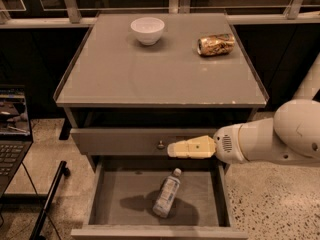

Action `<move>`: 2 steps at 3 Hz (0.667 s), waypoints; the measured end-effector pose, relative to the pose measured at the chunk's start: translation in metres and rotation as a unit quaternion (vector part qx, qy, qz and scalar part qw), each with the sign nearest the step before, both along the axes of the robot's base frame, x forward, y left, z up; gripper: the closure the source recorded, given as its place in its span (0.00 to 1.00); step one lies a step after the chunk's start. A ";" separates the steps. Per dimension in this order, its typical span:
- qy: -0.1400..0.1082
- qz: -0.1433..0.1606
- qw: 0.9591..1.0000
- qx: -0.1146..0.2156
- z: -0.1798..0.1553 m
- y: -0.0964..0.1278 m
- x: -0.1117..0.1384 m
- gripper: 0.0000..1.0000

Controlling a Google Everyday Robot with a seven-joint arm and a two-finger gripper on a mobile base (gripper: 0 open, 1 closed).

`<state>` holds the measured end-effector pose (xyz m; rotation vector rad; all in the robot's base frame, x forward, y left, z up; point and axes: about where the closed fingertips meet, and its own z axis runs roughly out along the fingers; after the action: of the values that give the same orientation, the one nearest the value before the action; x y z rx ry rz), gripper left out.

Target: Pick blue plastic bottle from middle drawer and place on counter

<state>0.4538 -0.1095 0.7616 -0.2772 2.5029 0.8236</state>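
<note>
The cream-coloured 2-finger gripper (pixel 175 149) hung in front of the closed grey drawer front (pixel 120 141), just right of its small round metal knob (pixel 160 145), pointing left on a white arm that reached in from the right. Whether it was wide or narrow could not be told from this view; it carried nothing.

The small clear blue plastic bottle (pixel 167 194) with a white screw cap lay on its side on the floor of the open, wide, shallow grey middle drawer (pixel 117 196), below the gripper and a little toward the camera. Its long axis ran nearly front to back, tilted slightly: the cap pointed to the back and right, the base to the front and left. The cap end was the nearer end to the gripper. Judged from this, the reach had to go down into the drawer, and a grasp across the bottle's width looked more natural than one along its length.

The drawer held only that 1 bottle. On the flat grey counter surface (pixel 160 79) above stood 1 white round bowl (pixel 147 30) at the back, with nothing seen inside it, and 1 crushed gold can (pixel 216 44) lay on its side to the right, well apart from the bowl.
</note>
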 end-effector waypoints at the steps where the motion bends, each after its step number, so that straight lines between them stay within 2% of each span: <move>1: -0.025 -0.025 0.999 0.041 -0.031 0.007 -0.011 0.00; 2: -0.062 -0.065 0.993 0.072 -0.062 0.008 -0.010 0.00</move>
<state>0.4436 -0.1016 0.6992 -0.1120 2.3055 0.9004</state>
